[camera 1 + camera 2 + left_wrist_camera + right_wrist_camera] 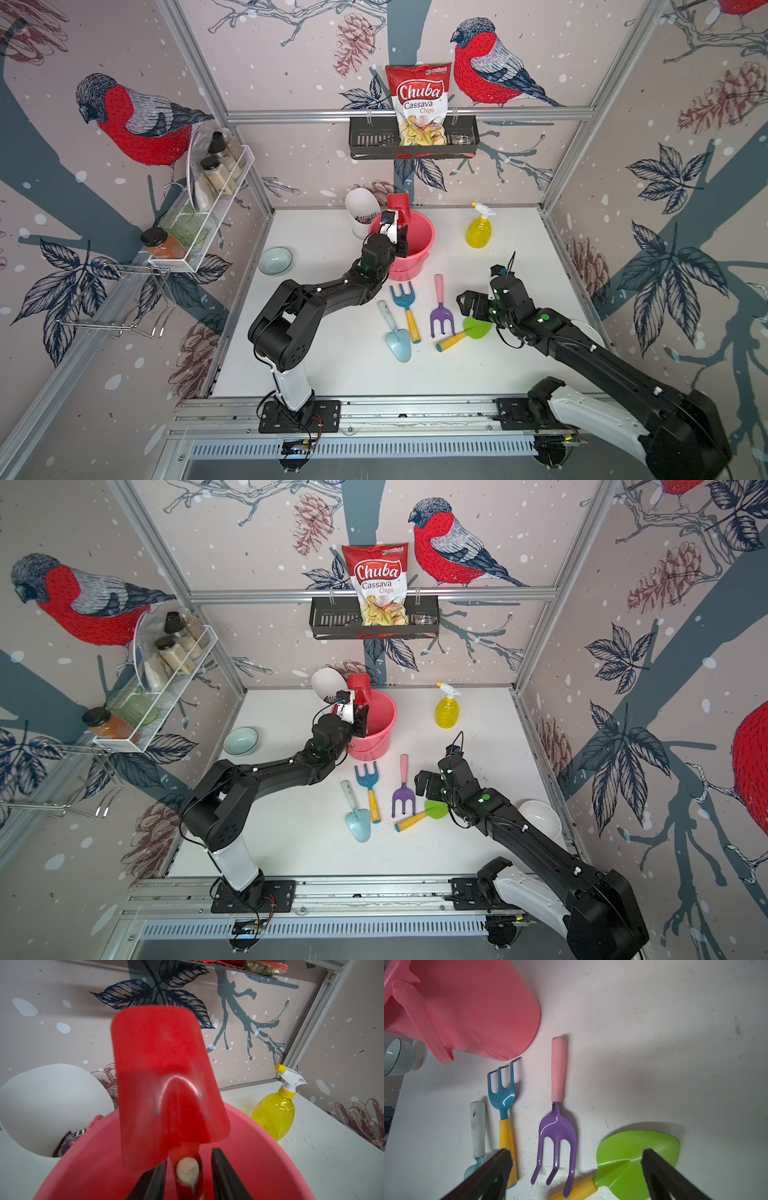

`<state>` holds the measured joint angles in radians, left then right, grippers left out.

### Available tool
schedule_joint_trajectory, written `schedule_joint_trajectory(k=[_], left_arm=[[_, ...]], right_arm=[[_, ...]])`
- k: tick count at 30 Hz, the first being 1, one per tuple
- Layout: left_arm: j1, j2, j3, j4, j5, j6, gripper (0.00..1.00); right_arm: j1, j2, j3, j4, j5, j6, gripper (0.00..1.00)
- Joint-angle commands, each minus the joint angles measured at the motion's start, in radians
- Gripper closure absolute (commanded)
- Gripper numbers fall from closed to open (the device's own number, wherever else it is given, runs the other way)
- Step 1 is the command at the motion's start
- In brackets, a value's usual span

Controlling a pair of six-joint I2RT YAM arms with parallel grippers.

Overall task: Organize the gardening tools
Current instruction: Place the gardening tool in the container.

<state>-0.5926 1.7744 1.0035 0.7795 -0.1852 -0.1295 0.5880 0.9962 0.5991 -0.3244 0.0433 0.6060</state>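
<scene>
The red shovel (400, 205) (166, 1076) stands blade up in the pink bucket (430, 241) (270, 1147). My left gripper (401, 244) (190, 1157) is open over the bucket, its fingers either side of the shovel's handle with small gaps. On the table lie the light-blue trowel (397, 338), blue fork (401, 297), purple rake (441, 316) (557, 1130) and green spade (476, 328) (633, 1157). My right gripper (464, 302) (576, 1151) hovers open and empty above the rake's tines and the spade. The yellow spray bottle (480, 228) stands at the back right.
A white cup (361, 208) stands behind the bucket, touching it or nearly so. A teal bowl (275, 260) sits at the left edge and a white bowl (539, 818) at the right edge beside my right arm. A wire rack (216, 195) and a black shelf (413, 143) hang on the walls.
</scene>
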Motion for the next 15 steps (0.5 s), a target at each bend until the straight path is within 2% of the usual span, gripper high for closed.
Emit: schedule_joint_trajectory(k=[1, 5, 15], left_arm=[[0.003, -0.010, 0.000, 0.070, -0.003, -0.005, 0.53], [0.002, -0.025, -0.030, 0.081, -0.006, -0.004, 0.45], [-0.020, -0.099, -0.068, 0.112, -0.013, 0.013, 0.34]], right_arm=[[0.001, 0.010, 0.017, -0.028, -0.011, 0.031, 0.00], [0.010, -0.004, 0.025, -0.065, -0.018, 0.083, 0.00], [0.085, -0.019, 0.044, -0.156, -0.023, 0.276, 0.00]])
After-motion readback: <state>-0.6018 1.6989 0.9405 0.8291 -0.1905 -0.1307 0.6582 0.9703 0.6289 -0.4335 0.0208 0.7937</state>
